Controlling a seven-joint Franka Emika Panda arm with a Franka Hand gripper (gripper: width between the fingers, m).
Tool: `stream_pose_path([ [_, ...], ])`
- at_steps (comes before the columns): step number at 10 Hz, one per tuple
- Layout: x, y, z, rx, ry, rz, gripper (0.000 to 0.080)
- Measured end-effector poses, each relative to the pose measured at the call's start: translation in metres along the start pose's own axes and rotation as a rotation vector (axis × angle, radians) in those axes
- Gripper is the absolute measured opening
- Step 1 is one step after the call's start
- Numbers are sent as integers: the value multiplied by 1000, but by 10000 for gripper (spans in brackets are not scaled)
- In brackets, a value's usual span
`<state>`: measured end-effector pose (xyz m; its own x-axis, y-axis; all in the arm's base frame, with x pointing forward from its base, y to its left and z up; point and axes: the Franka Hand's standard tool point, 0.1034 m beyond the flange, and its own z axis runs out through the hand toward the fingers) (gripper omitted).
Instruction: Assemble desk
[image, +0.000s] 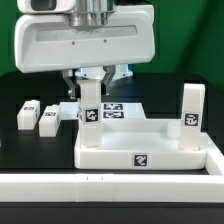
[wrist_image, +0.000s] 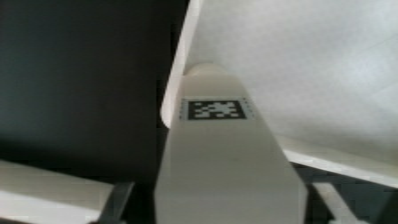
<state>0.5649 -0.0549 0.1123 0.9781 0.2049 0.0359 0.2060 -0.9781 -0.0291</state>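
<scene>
My gripper (image: 90, 84) is shut on a white square-section leg (image: 90, 108) with a black-and-white tag. It holds the leg upright over the front corner of the desk top (image: 150, 143) on the exterior view's left. The leg's lower end is at the top's rim; I cannot tell whether it is seated. In the wrist view the leg (wrist_image: 217, 150) fills the middle between my two fingers (wrist_image: 128, 198), with the desk top's (wrist_image: 311, 80) edge just beyond it. Another leg (image: 190, 108) stands upright at the top's front corner on the exterior view's right.
Two loose legs (image: 27, 113) (image: 48, 120) lie on the black table at the exterior view's left. The marker board (image: 115, 110) lies behind the desk top. A long white border wall (image: 110, 185) runs along the front.
</scene>
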Motion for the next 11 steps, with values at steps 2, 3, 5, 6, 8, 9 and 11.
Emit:
stream_pose_path([
  [2,0,0,1,4,11,236,289],
  [3,0,0,1,3,14,341,290],
  [5,0,1,1,4,17,550,290],
  [6,0,1,1,5,20,656,290],
  [8,0,2,2,13,32,840,290],
  [9,0,2,2,16,33,927,290],
  [11,0,2,1,26,22,1087,290],
])
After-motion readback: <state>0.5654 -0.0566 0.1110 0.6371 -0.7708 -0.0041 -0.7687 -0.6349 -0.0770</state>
